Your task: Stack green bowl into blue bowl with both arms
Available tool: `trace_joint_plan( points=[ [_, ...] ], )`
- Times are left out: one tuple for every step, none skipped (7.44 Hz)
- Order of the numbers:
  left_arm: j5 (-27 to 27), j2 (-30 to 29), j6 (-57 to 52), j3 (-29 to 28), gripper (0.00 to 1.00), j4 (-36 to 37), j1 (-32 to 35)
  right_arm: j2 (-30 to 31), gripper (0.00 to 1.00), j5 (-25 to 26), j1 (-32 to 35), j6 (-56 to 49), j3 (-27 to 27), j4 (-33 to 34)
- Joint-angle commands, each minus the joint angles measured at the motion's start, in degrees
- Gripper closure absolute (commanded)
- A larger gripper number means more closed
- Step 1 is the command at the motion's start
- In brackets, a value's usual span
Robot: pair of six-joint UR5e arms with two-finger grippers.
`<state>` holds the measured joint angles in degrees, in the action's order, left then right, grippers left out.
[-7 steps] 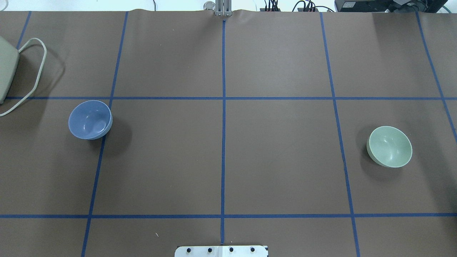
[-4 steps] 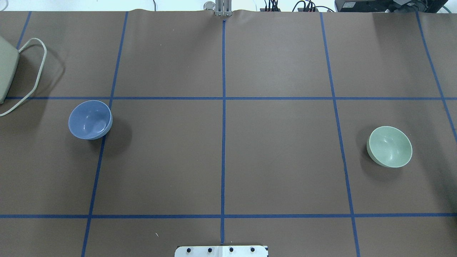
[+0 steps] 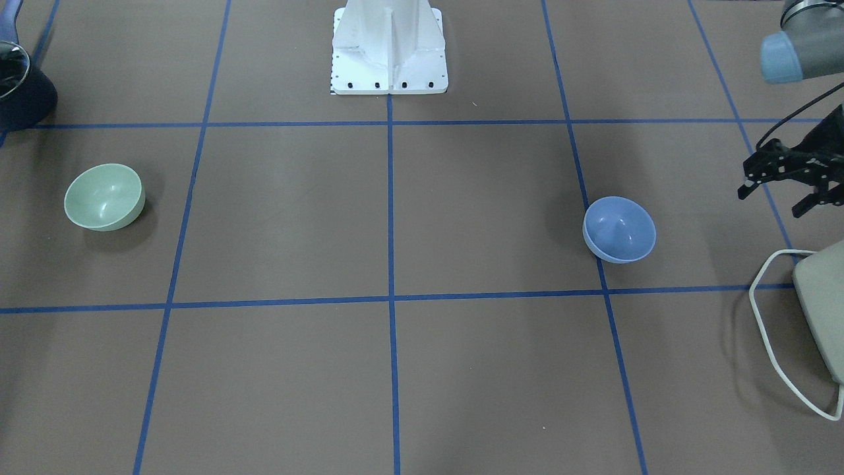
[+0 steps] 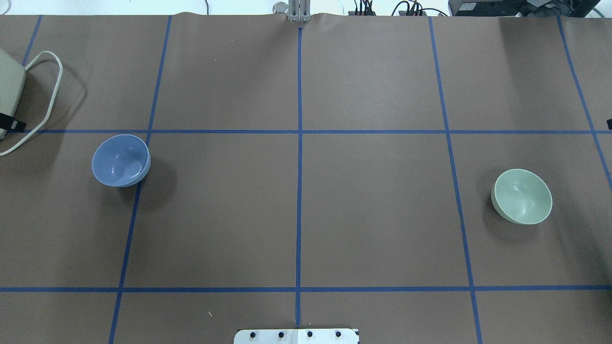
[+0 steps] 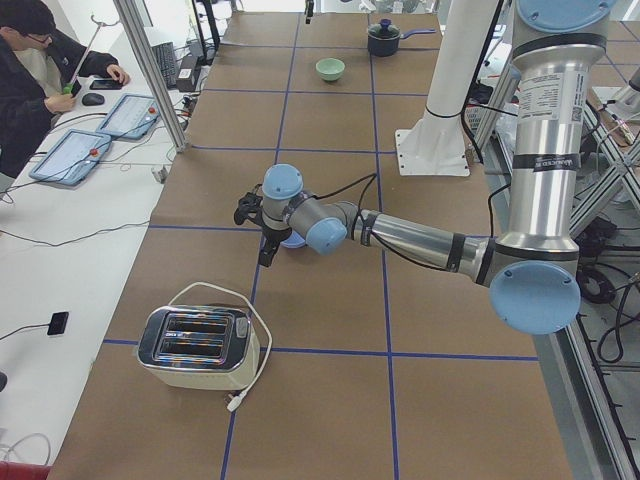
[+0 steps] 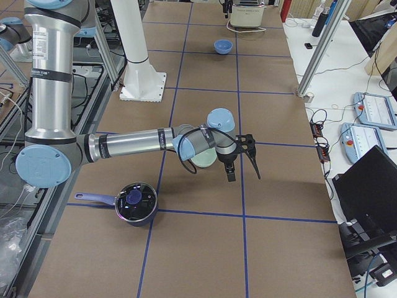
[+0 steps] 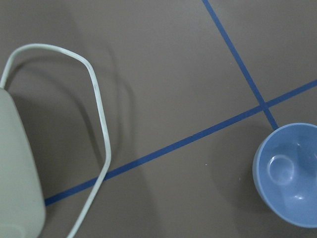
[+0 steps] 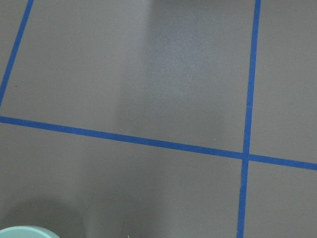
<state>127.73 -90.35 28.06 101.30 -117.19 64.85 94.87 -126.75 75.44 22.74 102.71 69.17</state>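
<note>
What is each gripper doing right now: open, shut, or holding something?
Left gripper: open, holding nothing.
Right gripper: open, holding nothing.

You'll see one bowl [image 4: 120, 160] mid-left in the overhead frame, a second bowl [image 4: 522, 196] mid-right, and a toaster [image 4: 9, 91] at the left edge, upper-left of the first.
</note>
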Motion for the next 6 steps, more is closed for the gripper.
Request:
trace_joint_plan(
  points=[
    [-7.29, -1.13, 11.37, -0.48, 0.03, -2.94, -9.10, 0.05, 0.00, 0.89, -1.00, 1.34, -0.14, -0.88],
    [-7.58, -1.75, 11.48, -1.71, 0.05, -4.18, -10.26, 0.14, 0.00, 0.89, -1.00, 1.34, -0.23, -1.06],
    [-7.93, -2.19, 11.57, -2.76, 0.20, -4.54, -11.23, 0.14, 0.00, 0.98, -1.00, 1.34, -0.32, -1.32],
    [-7.94, -2.89, 11.49, -3.56, 0.43, -4.54, -11.76, 0.14, 0.00, 0.98, -1.00, 1.34, -0.32, -1.32],
    [-8.11, -3.77, 11.57, -4.44, 0.52, -4.54, -12.37, 0.14, 0.00, 0.98, -1.00, 1.34, -0.32, -1.32],
    [-8.98, -4.73, 11.57, -5.40, 0.52, -4.63, -13.34, 0.14, 0.00, 0.98, -1.00, 1.34, -0.41, -1.32]
  ],
)
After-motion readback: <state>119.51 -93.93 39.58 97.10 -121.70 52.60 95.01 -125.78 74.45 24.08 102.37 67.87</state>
